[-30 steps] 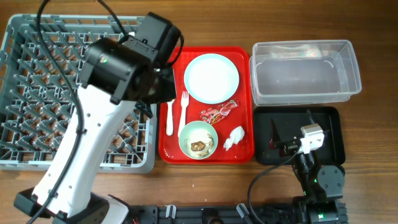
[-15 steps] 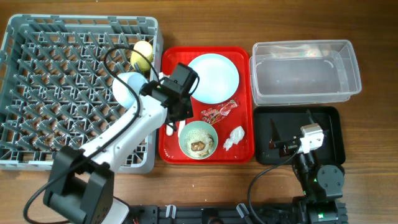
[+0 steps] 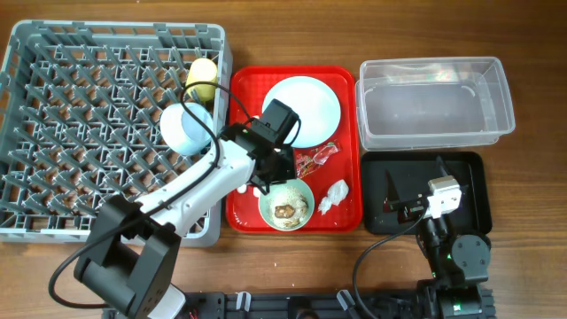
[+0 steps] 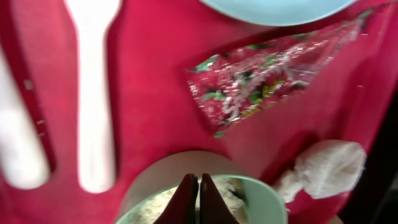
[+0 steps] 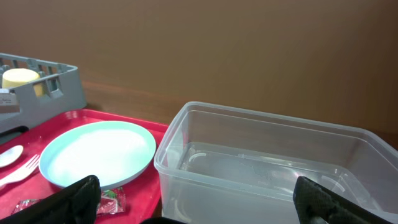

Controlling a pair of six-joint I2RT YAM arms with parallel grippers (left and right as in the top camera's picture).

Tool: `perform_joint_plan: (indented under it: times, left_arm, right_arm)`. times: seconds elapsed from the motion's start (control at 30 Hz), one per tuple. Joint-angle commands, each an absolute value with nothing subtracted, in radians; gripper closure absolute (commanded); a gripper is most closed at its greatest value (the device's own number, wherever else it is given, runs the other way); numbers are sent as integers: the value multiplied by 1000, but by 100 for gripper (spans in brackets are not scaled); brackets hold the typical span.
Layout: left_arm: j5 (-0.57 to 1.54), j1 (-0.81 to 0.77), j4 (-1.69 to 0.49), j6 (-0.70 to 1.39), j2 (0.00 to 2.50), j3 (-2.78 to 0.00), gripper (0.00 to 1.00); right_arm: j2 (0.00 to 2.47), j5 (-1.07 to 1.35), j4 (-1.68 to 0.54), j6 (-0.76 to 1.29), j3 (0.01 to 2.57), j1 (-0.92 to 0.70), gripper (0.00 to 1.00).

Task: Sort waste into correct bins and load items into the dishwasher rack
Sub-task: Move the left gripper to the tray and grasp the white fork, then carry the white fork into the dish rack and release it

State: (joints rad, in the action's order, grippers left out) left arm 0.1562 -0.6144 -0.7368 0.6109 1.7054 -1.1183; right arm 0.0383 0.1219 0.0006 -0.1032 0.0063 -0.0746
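Left gripper [image 4: 193, 190] pinched shut on nothing, tips over the bowl [image 3: 299, 197] rim, wrapper [image 4: 267, 87] just beyond bowl, tissue [image 4: 326, 165] beside it — descending closed risks tipping bowl, spilling scraps [image 3: 283, 211]

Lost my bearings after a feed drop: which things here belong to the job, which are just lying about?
Job: wrapper, tissue, green bowl of scraps, plate, fork, spoon, blue bowl, yellow cup, rack, clear tub, black tray.
Lying about: red serving tray, table.
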Motion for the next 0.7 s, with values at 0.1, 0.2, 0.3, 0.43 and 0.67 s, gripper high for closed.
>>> perform_joint_plan:
  times: [0.1,0.2,0.3,0.43,0.67]
  left_arm:
    - [12,-551,-780,531,1674,-1158,93]
    - [-10,-527,-778,532,1674,-1153,70]
    - [-23,-529,-726,548,1715,-1097,67]
    - [-45,-529,-622,547,1769,-1073,80]
    - [-103,-533,-593,546,1851,-1064,81]
  right_arm:
    - [36,110,6,-105,5,-71,0]
    - [36,110,6,-105,5,-71,0]
    - [36,110,6,-105,5,-71,0]
    - [36,110,6,-105,5,-71,0]
    - [36,110,6,-105,5,-71,0]
